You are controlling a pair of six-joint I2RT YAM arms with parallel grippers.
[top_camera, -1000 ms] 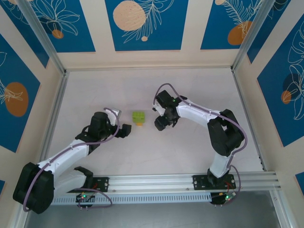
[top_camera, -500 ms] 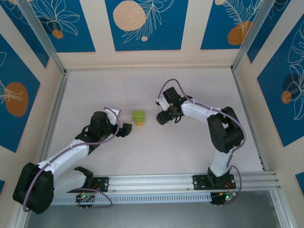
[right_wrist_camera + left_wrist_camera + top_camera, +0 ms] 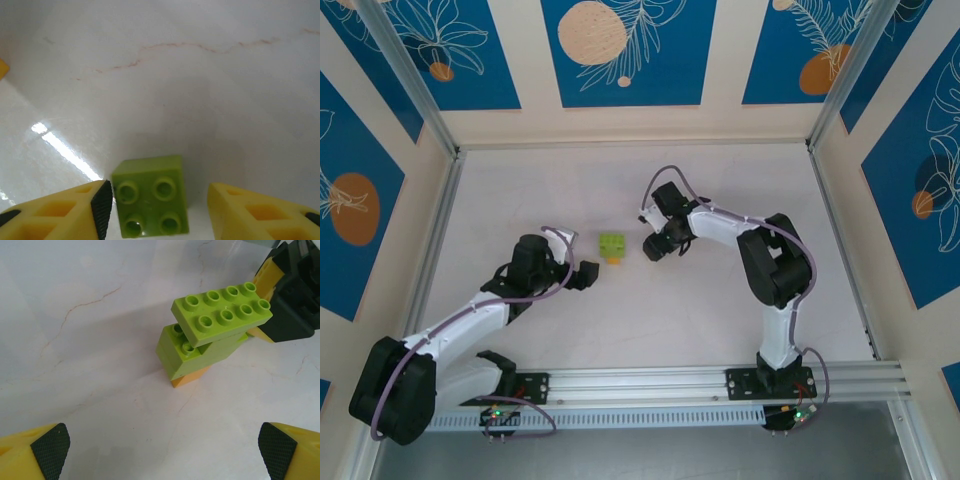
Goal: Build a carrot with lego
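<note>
Edges and room: the carrot (image 3: 612, 247) stands near the middle of the white table (image 3: 720, 320), well apart from every edge. Bare tabletop runs from it toward 12 o'clock up to the far wall (image 3: 630, 125), and toward 6 o'clock down to the rail (image 3: 650, 380) that carries my bases. My two grippers take up the room at its sides.

Change noted: half a second ago my right gripper (image 3: 655, 246) sat slightly farther out at the carrot's 3 o'clock. It has closed in a little, and the right elbow has swung inward. The left arm and the carrot have held position.

Left gripper (image 3: 585, 275): at the carrot's 7 o'clock, near but not touching. In the left wrist view its fingers stand spread wide, holding nothing. That view shows the carrot as a long lime-green brick (image 3: 222, 307) seated askew on a thicker green one, with the orange brick (image 3: 189, 376) at the base.

Right gripper: parted. A lime-green square brick (image 3: 150, 202) lies studs-up between its fingers. The pad at the brick's 9 o'clock is touching or just beside it, I cannot tell which. The finger at 3 o'clock stands clear of it, so the brick is not gripped.
</note>
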